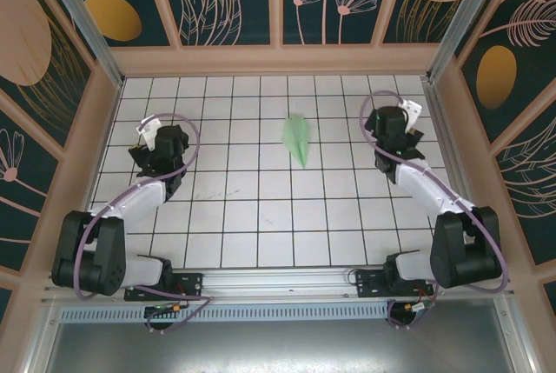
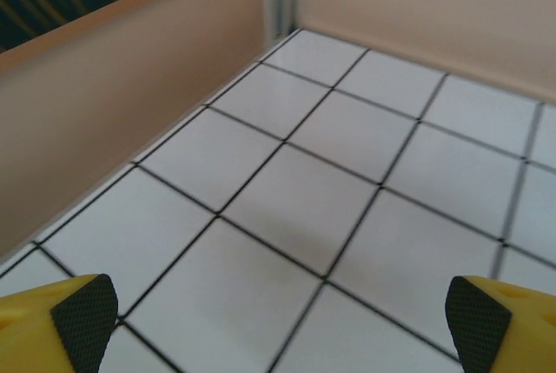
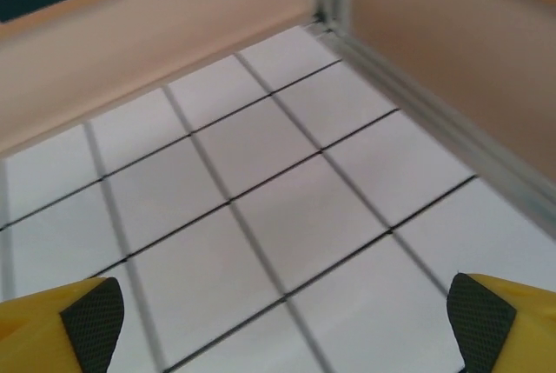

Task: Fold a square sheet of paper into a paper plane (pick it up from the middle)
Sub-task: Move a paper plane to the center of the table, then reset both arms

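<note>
The paper plane (image 1: 297, 139), a slim pale mint-green dart with sharp creases, lies on the white grid table (image 1: 261, 216) a little right of centre, its point toward the near side. My left gripper (image 1: 149, 136) is over the left side of the table, well away from the plane. In the left wrist view the left gripper (image 2: 276, 325) is open, its fingertips (image 2: 83, 310) far apart over bare tiles. My right gripper (image 1: 401, 117) is over the right side, about two tiles from the plane. The right wrist view has the right gripper (image 3: 282, 325) open too, nothing between its pads (image 3: 90, 312).
Pale wooden walls (image 1: 269, 60) ring the table, with aluminium corner posts (image 1: 78, 16) at the back. The left wall (image 2: 104, 112) is near the left gripper, and the right wall with its metal rail (image 3: 434, 129) is near the right gripper.
</note>
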Robot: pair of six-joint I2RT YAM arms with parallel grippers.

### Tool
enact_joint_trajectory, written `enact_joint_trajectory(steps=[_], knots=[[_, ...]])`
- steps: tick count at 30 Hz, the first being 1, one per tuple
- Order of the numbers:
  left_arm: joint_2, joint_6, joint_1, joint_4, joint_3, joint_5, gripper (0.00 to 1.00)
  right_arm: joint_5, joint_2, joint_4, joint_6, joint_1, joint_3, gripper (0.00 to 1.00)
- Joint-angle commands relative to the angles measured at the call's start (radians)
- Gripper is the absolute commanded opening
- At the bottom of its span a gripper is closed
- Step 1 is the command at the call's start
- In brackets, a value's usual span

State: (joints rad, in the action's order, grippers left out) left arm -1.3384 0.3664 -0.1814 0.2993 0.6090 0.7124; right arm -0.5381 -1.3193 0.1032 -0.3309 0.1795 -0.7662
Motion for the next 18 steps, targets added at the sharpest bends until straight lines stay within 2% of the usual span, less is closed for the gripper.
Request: enact_joint_trajectory(steps=[1, 4, 9, 14, 18], knots=[[0.025, -0.116, 0.021, 0.218, -0.085, 0.062, 0.98, -0.03, 0.035, 0.261, 0.103, -0.035, 0.13, 0.99], [0.022, -0.191, 0.026, 0.379, -0.172, 0.032, 0.99, -0.025, 0.023, 0.368, 0.138, -0.061, 0.224, 0.99], [0.003, -0.26, 0.059, 0.62, -0.277, -0.168, 0.99, 0.034, -0.013, 0.615, 0.237, -0.08, 0.359, 0.99], [-0.07, -0.294, 0.106, 0.831, -0.345, -0.368, 0.98, 0.181, -0.041, 0.86, 0.299, -0.113, 0.47, 0.99], [-0.137, -0.277, 0.154, 0.935, -0.366, -0.491, 0.99, 0.29, -0.063, 0.961, 0.302, -0.155, 0.514, 0.99]])
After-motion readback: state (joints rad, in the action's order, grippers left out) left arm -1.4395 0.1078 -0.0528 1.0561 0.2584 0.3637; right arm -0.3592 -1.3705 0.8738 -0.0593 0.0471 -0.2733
